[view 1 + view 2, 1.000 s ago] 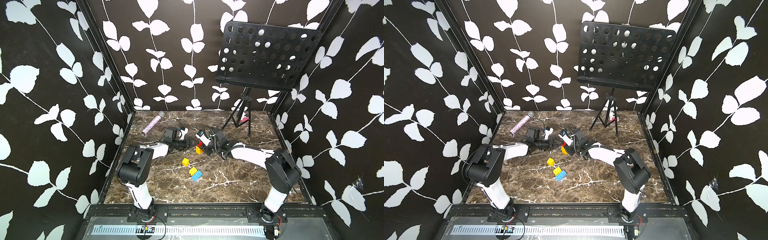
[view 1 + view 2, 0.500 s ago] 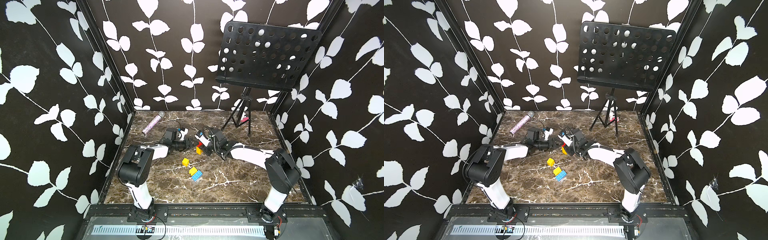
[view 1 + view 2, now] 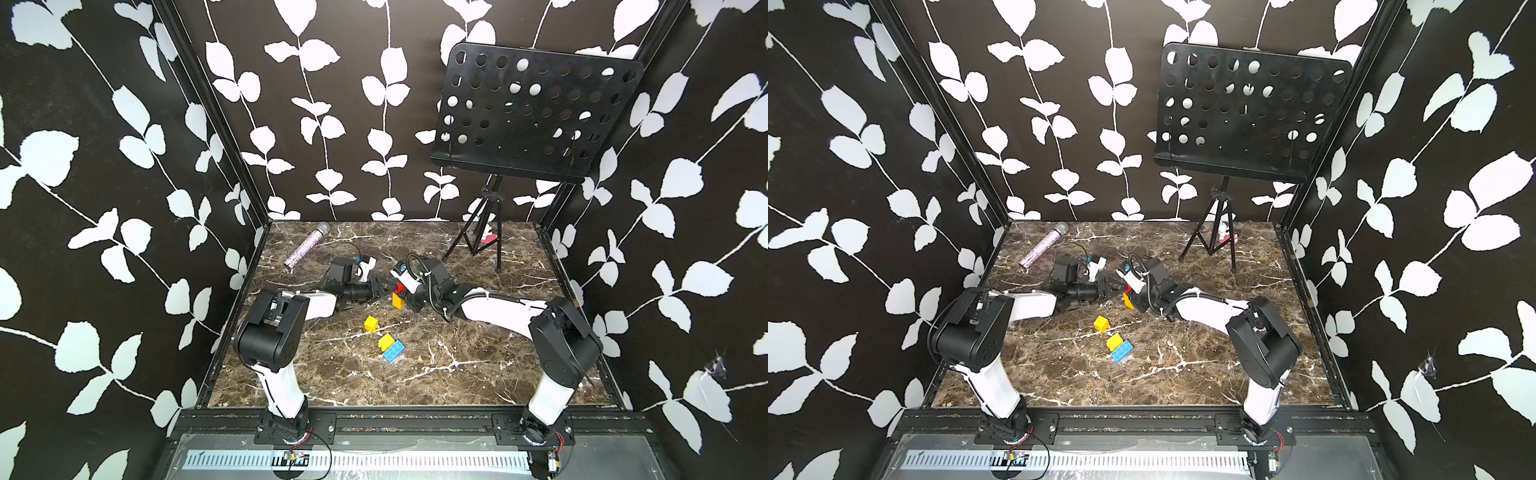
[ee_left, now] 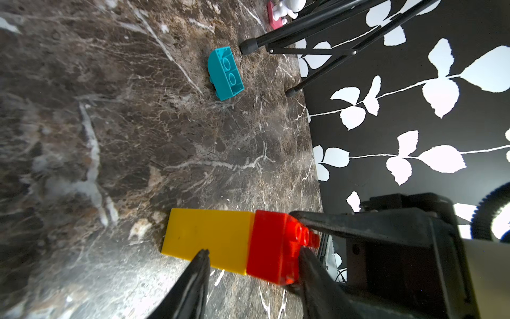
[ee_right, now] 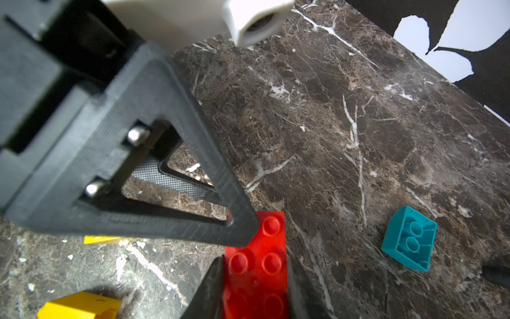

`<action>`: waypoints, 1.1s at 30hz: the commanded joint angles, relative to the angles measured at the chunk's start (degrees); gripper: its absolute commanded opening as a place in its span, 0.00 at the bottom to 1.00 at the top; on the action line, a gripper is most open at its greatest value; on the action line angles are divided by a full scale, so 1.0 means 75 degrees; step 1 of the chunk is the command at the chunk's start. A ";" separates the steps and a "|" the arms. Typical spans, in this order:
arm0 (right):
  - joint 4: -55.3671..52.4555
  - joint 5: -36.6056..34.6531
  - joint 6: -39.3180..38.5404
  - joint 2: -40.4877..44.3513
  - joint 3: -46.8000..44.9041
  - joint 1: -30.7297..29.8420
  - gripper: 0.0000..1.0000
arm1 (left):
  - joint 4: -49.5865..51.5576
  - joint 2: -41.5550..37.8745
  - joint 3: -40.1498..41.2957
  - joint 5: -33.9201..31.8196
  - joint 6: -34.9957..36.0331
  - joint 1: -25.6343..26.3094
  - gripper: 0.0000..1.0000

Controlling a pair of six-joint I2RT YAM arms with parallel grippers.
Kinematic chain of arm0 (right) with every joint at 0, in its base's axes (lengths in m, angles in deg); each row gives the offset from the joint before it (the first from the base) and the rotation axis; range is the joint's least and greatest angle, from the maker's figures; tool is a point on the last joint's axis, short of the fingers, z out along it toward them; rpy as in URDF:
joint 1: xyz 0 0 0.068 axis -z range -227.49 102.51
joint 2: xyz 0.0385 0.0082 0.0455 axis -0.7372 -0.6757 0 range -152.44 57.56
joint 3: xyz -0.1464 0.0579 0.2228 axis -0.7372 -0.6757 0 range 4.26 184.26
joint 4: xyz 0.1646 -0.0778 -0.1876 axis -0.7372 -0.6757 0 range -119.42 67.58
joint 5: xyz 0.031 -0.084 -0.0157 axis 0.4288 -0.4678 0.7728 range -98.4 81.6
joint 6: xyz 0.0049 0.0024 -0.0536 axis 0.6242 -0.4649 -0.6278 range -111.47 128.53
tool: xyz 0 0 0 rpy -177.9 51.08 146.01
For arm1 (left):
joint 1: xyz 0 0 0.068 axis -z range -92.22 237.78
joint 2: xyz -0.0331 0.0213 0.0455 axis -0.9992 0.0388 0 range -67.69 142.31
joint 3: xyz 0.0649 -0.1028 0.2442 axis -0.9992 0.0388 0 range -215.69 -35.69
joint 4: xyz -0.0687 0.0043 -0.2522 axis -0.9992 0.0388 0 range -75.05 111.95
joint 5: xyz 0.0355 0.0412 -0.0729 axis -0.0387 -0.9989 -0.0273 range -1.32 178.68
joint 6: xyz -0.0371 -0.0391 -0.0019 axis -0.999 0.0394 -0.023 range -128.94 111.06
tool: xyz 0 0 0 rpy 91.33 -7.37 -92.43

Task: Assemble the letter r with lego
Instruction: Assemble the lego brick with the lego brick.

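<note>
A stack of lego, a red brick on a yellow brick (image 4: 209, 237), is held upright above mid-table (image 3: 397, 299). My right gripper (image 5: 255, 276) is shut on the red brick (image 5: 256, 265), one finger on each side. My left gripper (image 4: 252, 250) faces it with jaws apart: one fingertip (image 5: 242, 234) rests on the red studs, the other (image 4: 200, 265) lies across the yellow face. A teal brick (image 4: 225, 73) lies on its side behind (image 5: 409, 239). Nearer the front lie a lone yellow brick (image 3: 371, 323) and a yellow one (image 3: 386, 341) on a blue one (image 3: 395, 353).
A glittery purple microphone (image 3: 305, 249) lies at the back left. A black music stand (image 3: 482, 237) has its tripod legs at the back right, with a small red and white figure (image 3: 490, 237) between them. Patterned walls close three sides.
My left gripper's jaws have come a little closer together around the stack. The right gripper and the loose bricks have not moved.
</note>
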 commanded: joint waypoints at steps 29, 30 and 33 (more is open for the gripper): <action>-0.1901 -0.0300 -0.0144 -0.0366 0.0178 0.0142 0.11 | -0.0972 0.0813 0.1288 -0.0241 -0.0488 -0.0010 0.47; -0.1940 -0.0317 -0.0125 -0.0366 0.0220 0.0133 0.11 | -0.1071 0.0875 0.1313 -0.0245 -0.0540 0.0000 0.47; -0.2079 -0.0348 -0.0088 -0.0369 0.0314 0.0119 0.11 | -0.1282 0.1064 0.1325 -0.0250 -0.0639 0.0047 0.47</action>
